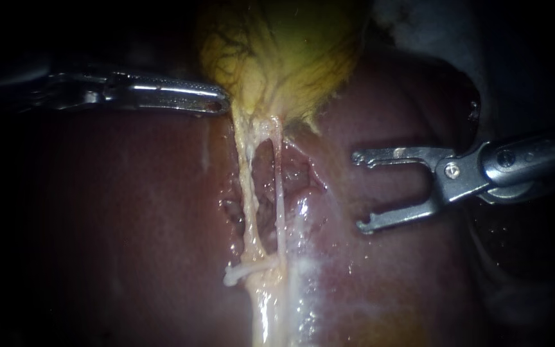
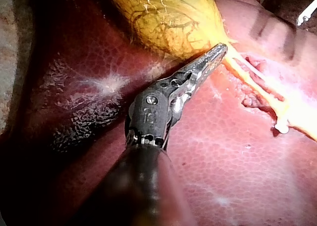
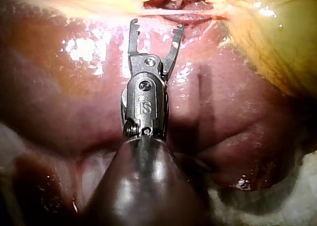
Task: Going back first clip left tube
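Now right instrument [image 1: 358,191] gapes beside tubes [image 1: 250,199]; left instrument [image 1: 221,103] tip at gallbladder [image 1: 284,58].

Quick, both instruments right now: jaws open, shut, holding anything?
Left instrument: jaws shut, tip at the gallbladder.
Right instrument: jaws open, holding nothing.

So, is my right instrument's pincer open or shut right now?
Open. In the endoscope view the right instrument's pincer shows a wide gap between its two tips, with nothing held between them, and it sits clear of the tubes.
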Tool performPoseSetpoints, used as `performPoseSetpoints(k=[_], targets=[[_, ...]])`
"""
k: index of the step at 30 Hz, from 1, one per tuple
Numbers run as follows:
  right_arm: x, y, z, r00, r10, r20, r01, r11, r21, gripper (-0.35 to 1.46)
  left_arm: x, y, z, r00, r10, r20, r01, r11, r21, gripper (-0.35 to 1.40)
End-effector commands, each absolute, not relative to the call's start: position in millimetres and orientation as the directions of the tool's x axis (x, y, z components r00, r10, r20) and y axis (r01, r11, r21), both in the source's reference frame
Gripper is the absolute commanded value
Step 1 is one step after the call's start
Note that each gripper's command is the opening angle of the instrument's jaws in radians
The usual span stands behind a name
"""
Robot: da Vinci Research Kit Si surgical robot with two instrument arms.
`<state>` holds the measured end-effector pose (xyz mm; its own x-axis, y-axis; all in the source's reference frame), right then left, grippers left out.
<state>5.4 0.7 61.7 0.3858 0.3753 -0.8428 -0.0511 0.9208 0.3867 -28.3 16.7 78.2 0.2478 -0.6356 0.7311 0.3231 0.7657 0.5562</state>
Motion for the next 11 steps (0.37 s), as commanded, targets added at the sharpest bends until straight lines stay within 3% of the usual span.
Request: performPoseSetpoints(k=[1, 11], targets=[[5.4, 0.7, 61.7, 0.386, 0.375, -0.843, -0.051, 0.921, 0.387, 0.60, -28.2, 16.7, 78.2, 0.247, -0.636, 0.731, 0.323, 0.765, 0.557, -0.35], [5.5, 0.6, 61.6, 0.386, 0.376, -0.843, -0.049, 0.920, 0.388, 0.60, -28.0, 16.7, 78.2, 0.247, -0.636, 0.731, 0.322, 0.766, 0.557, -0.35]])
